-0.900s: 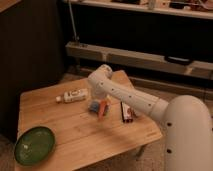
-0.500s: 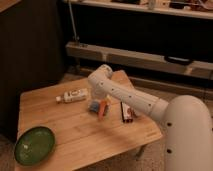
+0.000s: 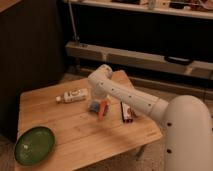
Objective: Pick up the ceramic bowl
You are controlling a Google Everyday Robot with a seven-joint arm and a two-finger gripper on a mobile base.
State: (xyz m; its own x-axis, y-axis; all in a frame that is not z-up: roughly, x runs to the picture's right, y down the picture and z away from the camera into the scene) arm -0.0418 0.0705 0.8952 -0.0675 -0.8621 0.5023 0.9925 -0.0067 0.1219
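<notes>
I see my gripper [image 3: 100, 104] near the middle of the table [image 3: 75, 135]. From it, the ceramic bowl [image 3: 34, 145] lies at 8 o'clock, on the near left corner. A bottle [image 3: 72, 95] lies near at 10 o'clock. A small box [image 3: 126, 112] lies at 3 o'clock.

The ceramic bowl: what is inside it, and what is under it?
Inside the ceramic bowl only its green glaze shows. It sits on the wooden table, at a near corner; the wood beneath it is covered. The gripper hangs apart, near the table's middle.
</notes>
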